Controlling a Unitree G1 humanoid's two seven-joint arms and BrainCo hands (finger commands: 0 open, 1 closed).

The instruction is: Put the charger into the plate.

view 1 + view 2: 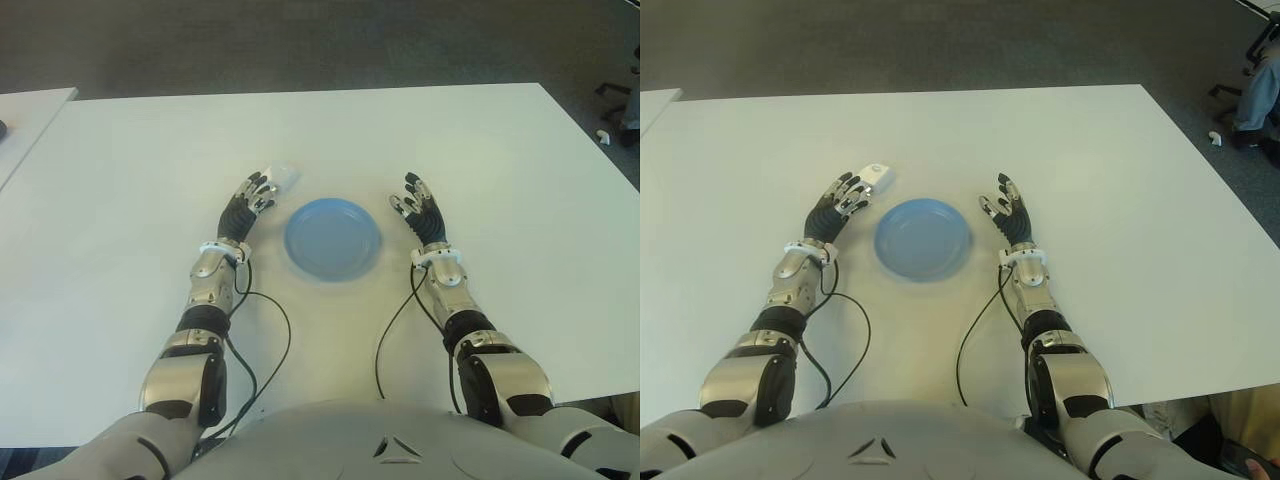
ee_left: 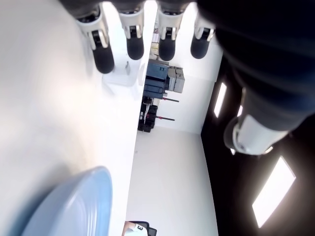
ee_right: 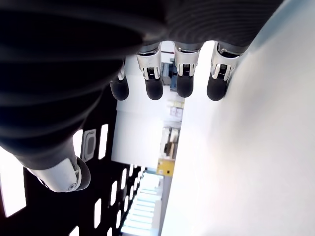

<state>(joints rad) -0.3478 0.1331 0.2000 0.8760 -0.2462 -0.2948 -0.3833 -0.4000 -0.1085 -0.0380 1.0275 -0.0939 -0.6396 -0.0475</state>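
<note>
Here the charger point(image 1: 876, 176) lies on the desk point(image 1: 1090, 180), just beyond the open left hand point(image 1: 840, 200); the plate point(image 1: 922, 238) is empty. Right hand point(image 1: 1005, 212) open, idle beside the plate. Grasp and transfer remain.

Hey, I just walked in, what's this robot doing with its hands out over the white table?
It is about to pick up a small white charger and put it on the blue plate. The left hand is stretched out with open fingers just short of the charger, which lies on the white table beyond the plate's left side. Nothing is grasped yet, and the plate is empty. The right hand shows open on the plate's right side, holding nothing.
</note>
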